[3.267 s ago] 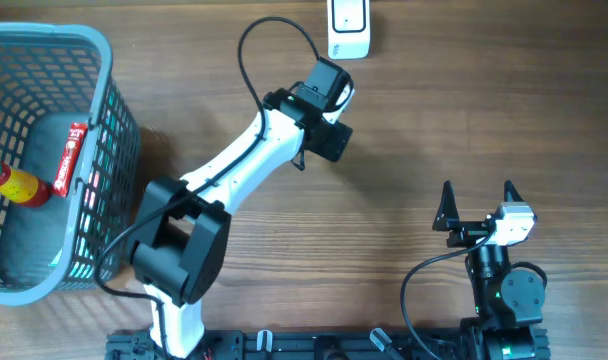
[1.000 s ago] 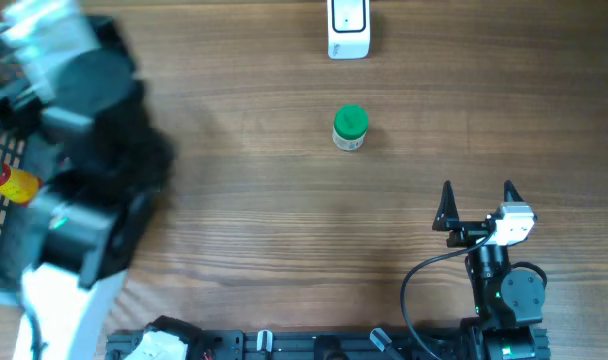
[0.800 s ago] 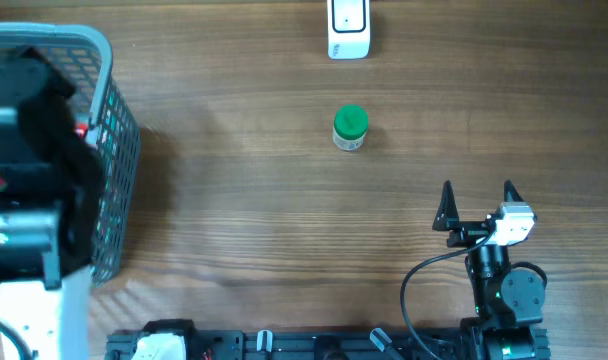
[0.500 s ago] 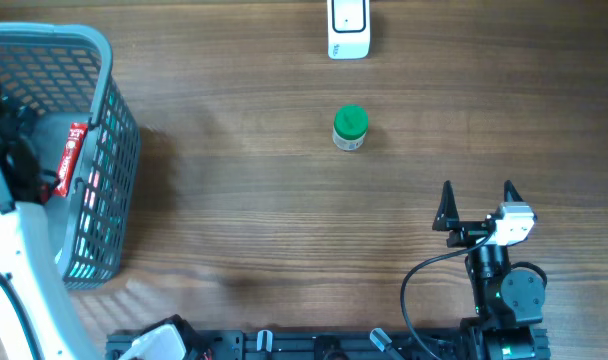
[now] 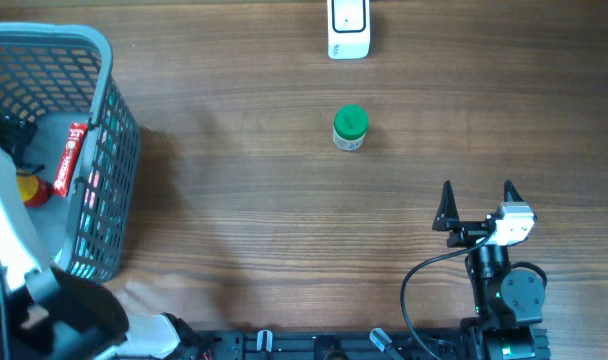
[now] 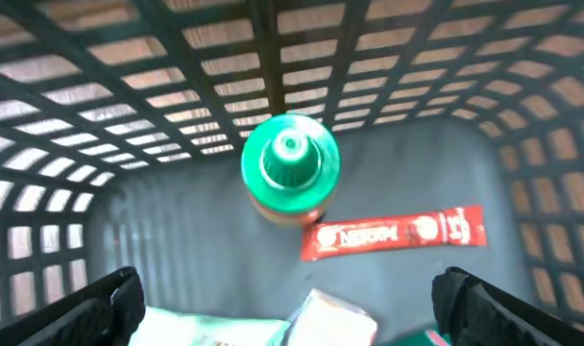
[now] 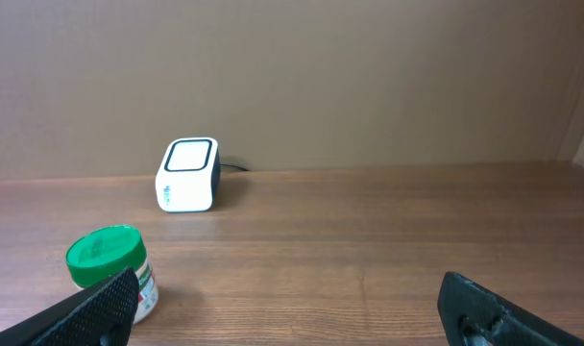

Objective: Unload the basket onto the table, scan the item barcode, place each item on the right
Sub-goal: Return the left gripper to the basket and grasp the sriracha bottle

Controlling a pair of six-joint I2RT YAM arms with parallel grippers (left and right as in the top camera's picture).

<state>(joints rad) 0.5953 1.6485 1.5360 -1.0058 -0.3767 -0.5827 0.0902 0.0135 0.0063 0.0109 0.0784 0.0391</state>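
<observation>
Right now I've got the L gripper [image 6: 292, 309] spread wide w/ nothing in it, over the basket [image 5: 44, 38] w/ a green-capped bottle [image 6: 290, 168] and red sachet [image 6: 395, 232] straight ahead of it, while the R gripper [image 7: 292, 306] is likewise wide open & empty, w/ the green-lid jar [image 7: 109, 261] just ahead-left of it and the scanner [image 7: 187, 175] further beyond.

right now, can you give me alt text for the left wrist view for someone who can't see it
Looking down into a grey mesh basket: a green-capped bottle stands mid-view, a red sachet beside it, a white packet at the bottom edge. The left gripper hangs open above them, empty.
</observation>
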